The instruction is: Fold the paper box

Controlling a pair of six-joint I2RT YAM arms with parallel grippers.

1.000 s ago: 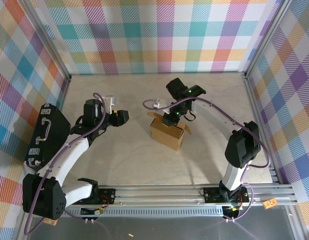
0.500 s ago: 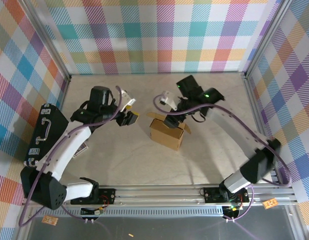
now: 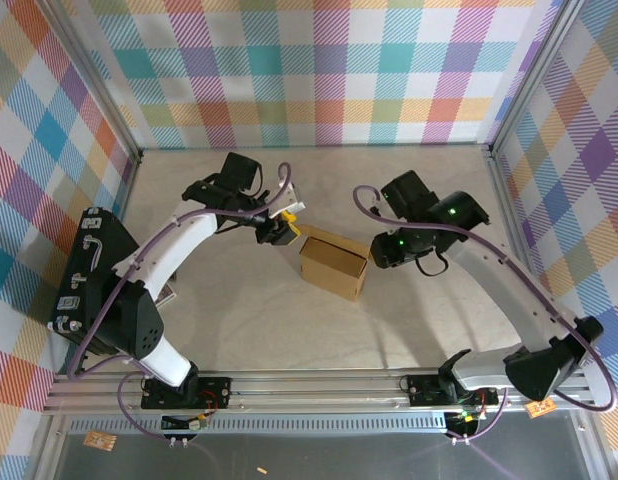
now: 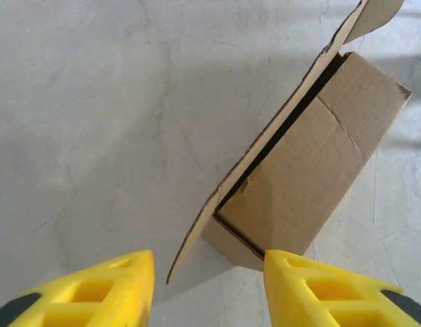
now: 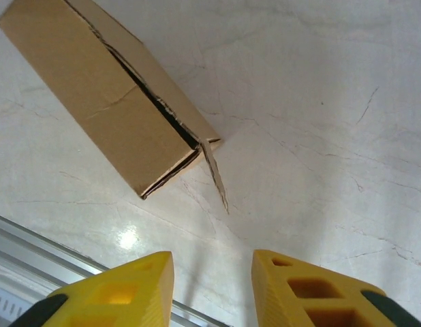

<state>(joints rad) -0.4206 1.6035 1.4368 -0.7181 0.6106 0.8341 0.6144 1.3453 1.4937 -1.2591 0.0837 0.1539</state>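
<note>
The paper box [image 3: 334, 262] lies on the table as a brown cardboard block, also seen in the left wrist view [image 4: 313, 177] and the right wrist view [image 5: 108, 102]. My left gripper [image 3: 284, 228] hovers just off its left end, open [image 4: 209, 286], nothing between its yellow fingers [image 4: 108, 289]. A loose side flap [image 4: 265, 150] stands out from the box toward that gripper. My right gripper [image 3: 377, 252] sits close to the box's right end, open [image 5: 212, 286] and holding nothing. A thin flap [image 5: 216, 174] juts from the box corner there.
A black hard case [image 3: 89, 270] with a handle lies along the left wall. An aluminium rail [image 3: 329, 385] runs across the near edge, with both arm bases on it. Plaid walls [image 3: 319, 70] close in the back and sides.
The left arm swung right and forward up to the box's left end. The right gripper came off the box's top and moved to its right side. The raised top flaps are not all down.
</note>
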